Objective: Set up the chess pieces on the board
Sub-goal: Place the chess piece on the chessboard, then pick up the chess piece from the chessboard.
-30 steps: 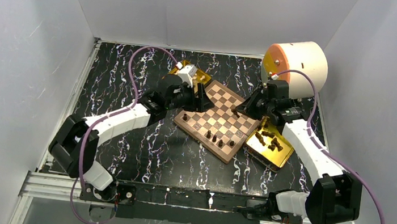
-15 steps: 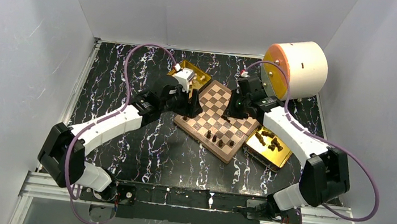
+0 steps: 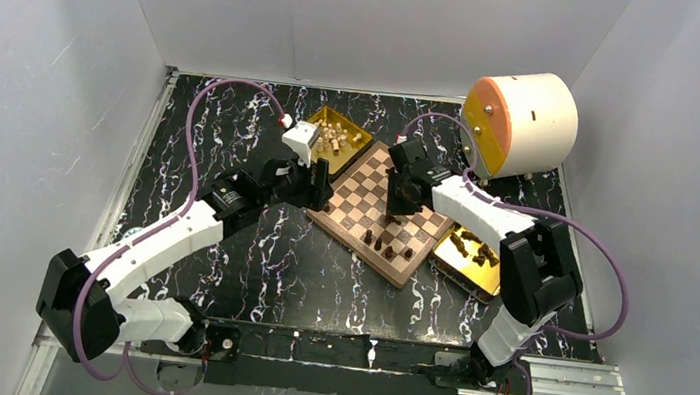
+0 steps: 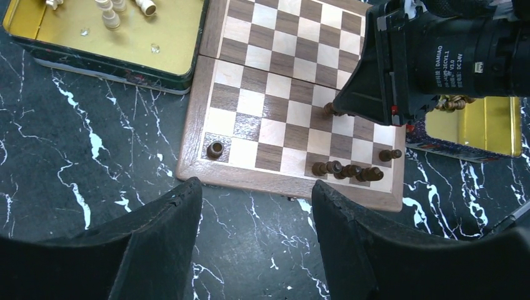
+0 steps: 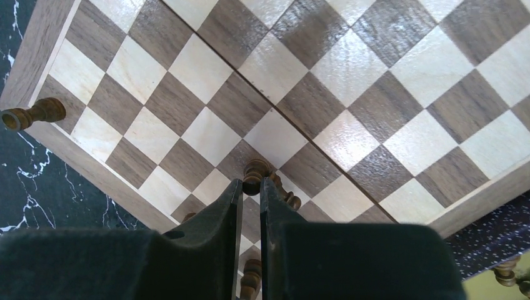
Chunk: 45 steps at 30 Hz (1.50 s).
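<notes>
The board [image 3: 367, 188] lies tilted at mid-table. Several dark chess pieces [image 3: 378, 244] stand along its near edge, and one more [image 4: 215, 149] occupies a corner square. My right gripper [image 5: 251, 182] hangs low over the board [image 5: 350, 81], shut on a dark chess piece [image 5: 256, 170] pinched at its fingertips. In the top view my right gripper [image 3: 394, 203] is above the board's near half. My left gripper [image 4: 256, 187] is open and empty over the black table, just off the board's [image 4: 275, 106] edge. In the top view the left gripper [image 3: 317, 185] sits beside the board's left corner.
A gold tray [image 3: 354, 139] with cream pieces [image 3: 333, 137] sits behind the board's left side. Another gold tray [image 3: 454, 263] with dark pieces [image 3: 476, 248] lies right of the board. A white and orange cylinder [image 3: 522, 118] stands at the back right.
My right gripper has come down lower over the board. My left arm has drawn back left, off the board, uncovering the tray of cream pieces.
</notes>
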Each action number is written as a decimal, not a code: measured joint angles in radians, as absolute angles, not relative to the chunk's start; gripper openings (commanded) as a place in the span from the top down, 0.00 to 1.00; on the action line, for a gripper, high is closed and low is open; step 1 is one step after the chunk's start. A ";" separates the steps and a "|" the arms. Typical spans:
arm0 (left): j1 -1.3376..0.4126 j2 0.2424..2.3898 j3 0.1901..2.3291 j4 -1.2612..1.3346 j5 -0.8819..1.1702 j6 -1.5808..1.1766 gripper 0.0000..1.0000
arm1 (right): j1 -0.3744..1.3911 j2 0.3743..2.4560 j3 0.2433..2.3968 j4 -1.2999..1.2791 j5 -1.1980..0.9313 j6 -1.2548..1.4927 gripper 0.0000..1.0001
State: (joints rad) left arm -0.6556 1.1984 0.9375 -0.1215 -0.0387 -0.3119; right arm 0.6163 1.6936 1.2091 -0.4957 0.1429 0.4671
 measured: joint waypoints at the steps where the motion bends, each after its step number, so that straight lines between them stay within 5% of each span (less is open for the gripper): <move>1: -0.656 1.197 0.937 -0.125 -0.044 -0.309 0.38 | 0.621 1.699 1.211 -0.492 0.144 0.467 0.78; 11: -0.656 1.203 0.926 -0.146 -0.060 -0.295 0.37 | 0.644 1.719 1.224 -0.480 0.147 0.437 0.53; 18: -0.656 1.203 0.923 -0.147 -0.064 -0.288 0.37 | 0.643 1.680 1.209 -0.452 0.134 0.330 0.68; 30: -0.656 1.200 0.920 -0.149 -0.064 -0.287 0.37 | 0.638 1.556 1.061 -0.334 0.070 0.176 0.58; 45: -0.656 1.193 0.909 -0.167 -0.064 -0.284 0.38 | 0.615 1.560 0.979 -0.225 0.019 0.138 0.61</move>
